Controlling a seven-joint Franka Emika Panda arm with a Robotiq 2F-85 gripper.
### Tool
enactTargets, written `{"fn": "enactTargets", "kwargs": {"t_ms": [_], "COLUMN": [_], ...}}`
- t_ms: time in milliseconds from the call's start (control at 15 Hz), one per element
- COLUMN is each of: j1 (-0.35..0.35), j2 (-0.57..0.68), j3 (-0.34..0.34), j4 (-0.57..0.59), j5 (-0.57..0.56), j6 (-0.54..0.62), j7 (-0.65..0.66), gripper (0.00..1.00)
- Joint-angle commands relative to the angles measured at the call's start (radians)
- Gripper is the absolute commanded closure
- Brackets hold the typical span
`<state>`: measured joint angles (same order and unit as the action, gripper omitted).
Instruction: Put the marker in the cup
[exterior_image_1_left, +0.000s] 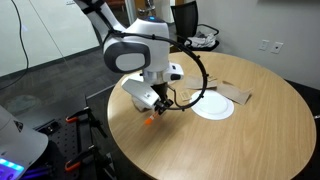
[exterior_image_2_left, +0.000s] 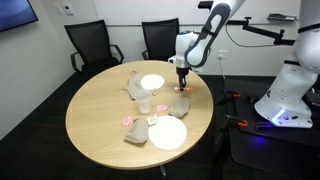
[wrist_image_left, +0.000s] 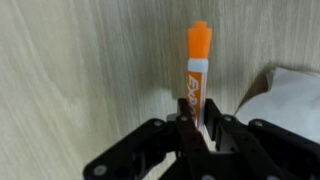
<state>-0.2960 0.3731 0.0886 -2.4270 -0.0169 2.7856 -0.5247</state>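
The orange marker (wrist_image_left: 197, 70) with a white body stands out from between my gripper's (wrist_image_left: 200, 128) two black fingers in the wrist view. The fingers press on both its sides, so the gripper is shut on the marker. In both exterior views the gripper (exterior_image_1_left: 156, 108) (exterior_image_2_left: 183, 78) is low over the wooden table near its edge, with the marker's orange end (exterior_image_1_left: 150, 118) (exterior_image_2_left: 183, 86) a little above the surface. The clear cup (exterior_image_2_left: 145, 103) stands near the table's middle, apart from the gripper. I cannot make out the cup in the wrist view.
Two white plates (exterior_image_2_left: 152, 82) (exterior_image_2_left: 167, 132) lie on the round wooden table (exterior_image_2_left: 100, 110). Crumpled brown paper scraps (exterior_image_2_left: 178, 105) (exterior_image_2_left: 135, 86) (exterior_image_2_left: 136, 131) lie around the cup, one beside the gripper (wrist_image_left: 290, 100). Black chairs (exterior_image_2_left: 90, 45) stand behind the table.
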Motion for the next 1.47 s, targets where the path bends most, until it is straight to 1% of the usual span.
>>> {"fn": "enactTargets", "kwargs": {"t_ms": [0, 133, 333, 533, 667, 867, 1000, 1267, 1400], "j1": [-0.017, -0.007, 0.033, 0.088, 0.127, 0.18, 0.207, 0.244, 0.254], "j2": [-0.13, -0.181, -0.263, -0.317, -0.339, -0.343, -0.332, -0.299, -0.286], "j3": [0.04, 0.048, 0.033, 0.002, -0.016, -0.031, -0.033, -0.025, -0.015], "j4": [-0.024, -0.016, -0.003, 0.02, 0.04, 0.075, 0.104, 0.154, 0.171], "j5": [0.096, 0.157, 0.227, 0.242, 0.229, 0.207, 0.211, 0.23, 0.264], "j6": [-0.028, -0.033, -0.055, -0.062, -0.054, -0.04, -0.036, 0.006, 0.025], "j7": [-0.003, -0.006, 0.011, 0.056, 0.111, 0.2, 0.231, 0.235, 0.196], "gripper": [0.95, 0.95, 0.95, 0.95, 0.95, 0.95, 0.95, 0.95, 0.95]}}
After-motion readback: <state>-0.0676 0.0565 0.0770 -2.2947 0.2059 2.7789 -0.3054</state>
